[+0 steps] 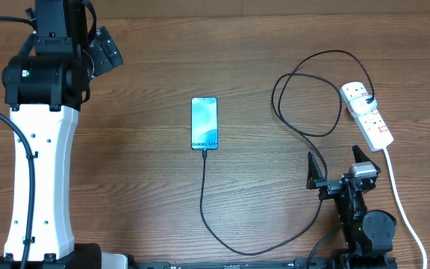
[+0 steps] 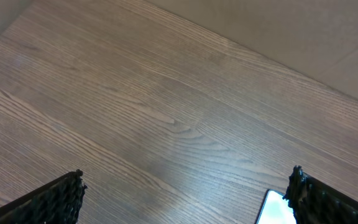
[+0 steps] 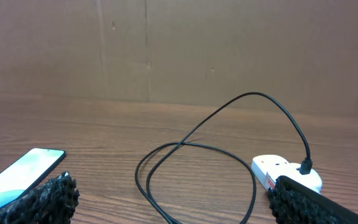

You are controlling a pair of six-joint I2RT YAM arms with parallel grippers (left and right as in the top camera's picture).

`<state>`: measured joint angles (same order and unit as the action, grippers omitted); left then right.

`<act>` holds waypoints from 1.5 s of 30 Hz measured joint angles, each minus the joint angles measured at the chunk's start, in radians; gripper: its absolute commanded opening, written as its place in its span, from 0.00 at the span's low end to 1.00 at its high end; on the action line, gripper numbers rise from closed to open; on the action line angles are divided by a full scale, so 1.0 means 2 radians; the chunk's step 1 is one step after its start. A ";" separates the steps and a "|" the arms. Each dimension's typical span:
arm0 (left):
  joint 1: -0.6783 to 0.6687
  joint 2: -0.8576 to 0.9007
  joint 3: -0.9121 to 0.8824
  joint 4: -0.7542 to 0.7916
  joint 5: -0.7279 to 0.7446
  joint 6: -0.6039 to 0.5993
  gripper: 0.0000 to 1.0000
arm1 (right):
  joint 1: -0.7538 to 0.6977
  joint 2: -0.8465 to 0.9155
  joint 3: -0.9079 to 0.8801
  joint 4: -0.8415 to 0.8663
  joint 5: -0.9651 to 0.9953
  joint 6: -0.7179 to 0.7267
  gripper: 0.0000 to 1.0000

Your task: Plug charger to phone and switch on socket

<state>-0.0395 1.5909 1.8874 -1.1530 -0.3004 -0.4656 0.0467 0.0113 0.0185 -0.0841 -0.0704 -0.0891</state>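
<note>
The phone (image 1: 204,123) lies flat mid-table with its blue-teal screen lit. It also shows in the right wrist view (image 3: 20,177), and one corner shows in the left wrist view (image 2: 271,210). The black charger cable (image 1: 204,194) meets the phone's near end, curves right, loops (image 3: 197,168), and its plug (image 1: 369,100) sits in the white socket (image 1: 369,118), which the right wrist view (image 3: 278,171) shows too. My right gripper (image 1: 338,168) (image 3: 173,202) is open and empty, near of the loop and left of the socket. My left gripper (image 1: 104,49) (image 2: 185,199) is open and empty at the far left.
The socket's thick white cord (image 1: 403,209) runs down the right side past my right arm. My left arm's white body (image 1: 39,179) covers the table's left side. A brown cardboard wall (image 3: 179,50) stands behind the table.
</note>
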 measured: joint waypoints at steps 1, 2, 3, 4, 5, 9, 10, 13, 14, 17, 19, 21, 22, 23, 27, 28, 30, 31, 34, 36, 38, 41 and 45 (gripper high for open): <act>0.000 0.000 0.000 0.000 0.000 0.000 0.99 | 0.000 0.000 0.000 0.000 0.000 0.000 1.00; 0.000 0.000 0.000 0.000 0.000 0.000 1.00 | 0.000 0.000 0.000 0.000 0.000 0.001 1.00; 0.000 0.000 0.000 0.000 0.000 0.000 0.99 | 0.000 0.000 0.000 0.000 0.000 0.001 1.00; 0.000 0.000 0.000 0.000 0.000 0.000 0.99 | 0.000 0.000 0.000 0.000 0.000 0.002 1.00; 0.000 0.000 0.000 0.000 0.000 0.000 1.00 | 0.000 0.000 0.000 0.000 0.000 0.002 1.00; 0.000 0.000 0.000 0.000 0.000 0.000 1.00 | 0.000 0.000 0.000 0.000 0.001 0.003 1.00; 0.000 0.000 0.000 0.000 0.000 0.000 1.00 | 0.000 0.000 0.000 0.000 0.001 0.004 1.00; 0.000 0.000 0.000 0.000 0.000 0.000 1.00 | 0.000 0.000 0.000 0.000 0.001 0.004 1.00; 0.000 0.000 0.000 0.000 0.000 0.000 1.00 | 0.000 0.000 0.000 0.000 0.001 0.003 1.00; 0.000 0.000 0.000 0.000 0.000 0.000 0.99 | 0.000 0.000 0.000 0.000 0.001 0.004 1.00; 0.000 0.000 0.000 0.000 0.000 0.000 0.99 | 0.000 0.000 0.000 0.000 0.001 0.004 1.00; 0.000 0.000 0.000 0.000 0.000 0.000 1.00 | 0.000 0.000 0.000 0.000 0.000 0.003 1.00; 0.000 0.000 0.000 0.000 0.000 0.000 1.00 | 0.000 0.000 0.000 0.000 0.001 0.003 1.00; 0.000 0.000 0.000 0.000 0.000 0.000 1.00 | 0.000 0.000 0.000 0.000 0.001 0.004 1.00; 0.000 0.000 0.000 0.000 0.000 0.000 0.99 | 0.000 0.000 0.000 0.000 0.001 0.003 1.00; 0.000 0.000 0.000 0.000 0.000 0.000 0.99 | 0.000 0.000 0.000 0.000 0.001 0.004 1.00; 0.000 0.000 0.000 0.000 0.000 0.000 1.00 | 0.000 0.000 0.000 0.000 0.001 0.004 1.00; 0.000 0.000 0.000 0.000 0.000 0.000 1.00 | 0.000 0.000 0.000 0.000 0.001 0.003 1.00; 0.000 0.000 0.000 0.000 0.000 0.000 1.00 | 0.000 0.000 0.000 0.000 0.001 0.004 1.00; 0.000 0.000 0.000 0.000 0.000 0.000 1.00 | 0.000 0.000 0.000 0.000 0.002 0.003 1.00; 0.000 0.000 0.000 -0.002 -0.001 0.001 1.00 | 0.000 0.000 0.000 0.000 0.002 0.003 1.00; 0.000 0.000 0.000 -0.018 -0.002 0.004 0.99 | 0.000 0.000 0.000 0.000 0.002 0.004 1.00; 0.000 0.000 0.000 -0.038 -0.002 0.010 1.00 | 0.000 0.000 0.000 0.000 0.002 0.004 1.00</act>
<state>-0.0395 1.5909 1.8874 -1.2293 -0.3038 -0.4461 0.0463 0.0113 0.0185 -0.0834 -0.0654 -0.0818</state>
